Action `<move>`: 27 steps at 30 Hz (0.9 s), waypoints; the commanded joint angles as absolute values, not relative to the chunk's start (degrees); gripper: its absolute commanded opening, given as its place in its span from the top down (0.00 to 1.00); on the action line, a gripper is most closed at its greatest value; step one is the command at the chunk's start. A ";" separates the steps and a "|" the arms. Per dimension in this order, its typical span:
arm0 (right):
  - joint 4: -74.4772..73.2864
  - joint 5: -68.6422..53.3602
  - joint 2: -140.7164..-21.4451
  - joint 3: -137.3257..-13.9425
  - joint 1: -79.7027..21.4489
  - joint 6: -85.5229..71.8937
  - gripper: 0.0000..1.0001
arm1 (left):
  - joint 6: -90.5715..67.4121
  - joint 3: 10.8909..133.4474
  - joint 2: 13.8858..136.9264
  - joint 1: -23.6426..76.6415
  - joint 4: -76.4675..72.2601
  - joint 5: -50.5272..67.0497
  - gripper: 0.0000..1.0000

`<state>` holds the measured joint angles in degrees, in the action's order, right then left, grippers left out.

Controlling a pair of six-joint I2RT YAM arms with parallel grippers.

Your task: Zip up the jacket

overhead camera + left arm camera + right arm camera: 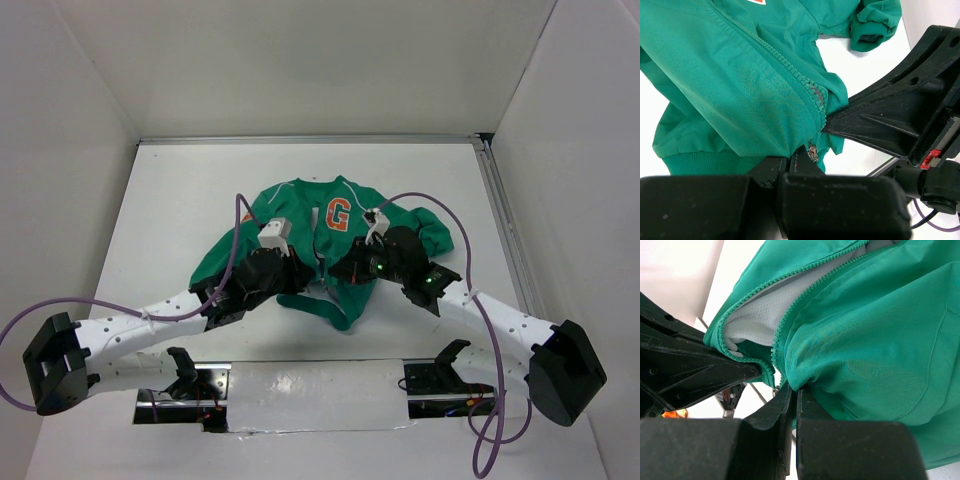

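The green jacket [292, 206] lies in the middle of the table with its orange "G" patch [339, 215] facing up. Its front is open at the lower end, showing white mesh lining [757, 320] between the two rows of zipper teeth [785, 320]. My left gripper [305, 283] is shut on the jacket's left front edge at the hem [792, 161], with the small metal zipper slider [813, 152] just beside its fingertips. My right gripper [347, 272] is shut on the right front edge [796, 387]. The two grippers are close together at the zipper's bottom.
White walls stand on three sides. A metal rail [505, 230] runs along the table's right edge. Purple cables [236, 245] loop over the arms and the jacket. A reflective plate [300, 395] lies between the arm bases. A cuffed sleeve [872, 30] lies to the side.
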<state>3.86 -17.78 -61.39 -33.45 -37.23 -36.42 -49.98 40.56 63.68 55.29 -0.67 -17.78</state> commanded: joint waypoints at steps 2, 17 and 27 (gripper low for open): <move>7.82 -16.79 -61.52 -36.12 -37.00 -37.27 1.00 | -50.80 42.98 63.54 55.46 -2.37 -18.54 1.00; 10.02 -15.38 -62.23 -36.39 -37.00 -39.64 1.00 | -52.39 44.12 64.95 57.22 -1.14 -20.40 1.00; 14.59 -17.40 -59.94 -33.84 -37.18 -38.94 1.00 | -46.94 43.07 63.73 56.34 -3.86 -13.02 1.00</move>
<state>7.31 -16.45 -62.24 -33.93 -37.23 -39.11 -49.12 41.69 64.86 56.64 -0.05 -17.19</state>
